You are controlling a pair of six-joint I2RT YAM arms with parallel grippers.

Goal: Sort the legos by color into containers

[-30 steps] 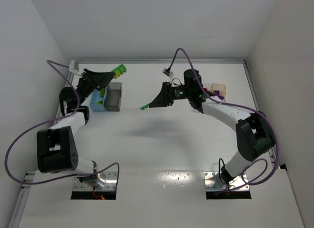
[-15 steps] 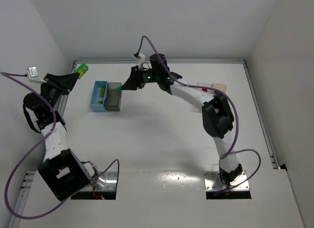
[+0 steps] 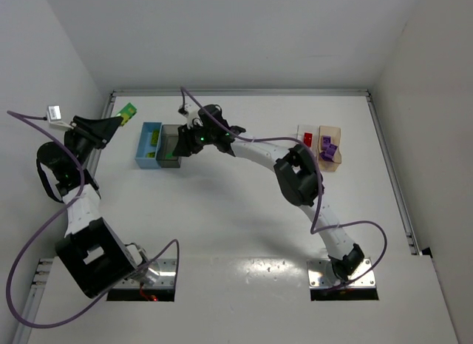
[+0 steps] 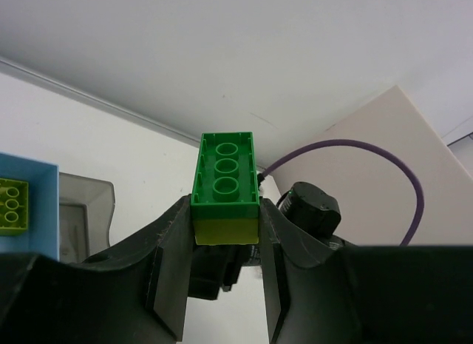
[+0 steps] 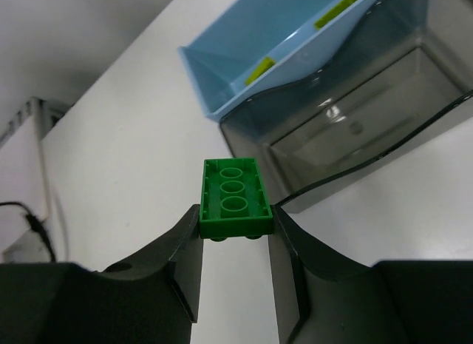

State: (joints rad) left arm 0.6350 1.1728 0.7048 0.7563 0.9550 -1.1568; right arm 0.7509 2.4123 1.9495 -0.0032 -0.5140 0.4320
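My left gripper (image 4: pixel 224 237) is shut on a clump, a green lego stacked on a yellow one (image 4: pixel 225 187), and holds it up at the far left (image 3: pixel 118 119), left of the bins. My right gripper (image 5: pixel 235 227) is shut on a single green lego (image 5: pixel 235 197). It hovers by the near corner of the dark smoky grey bin (image 5: pixel 369 115), which looks empty. In the top view it is over that bin (image 3: pixel 181 143). The light blue bin (image 3: pixel 148 146) beside it holds yellow legos (image 5: pixel 259 69). The clear bin (image 3: pixel 306 136) holds red legos and the tan bin (image 3: pixel 330 147) holds purple ones.
The light blue and grey bins touch side by side at the back left. The clear and tan bins stand together at the back right. White walls close in the table on three sides. Purple cables trail from both arms.
My right arm has swung left from mid-table to the grey bin, carrying the green lego. My left arm has swung out to the far left with its clump.
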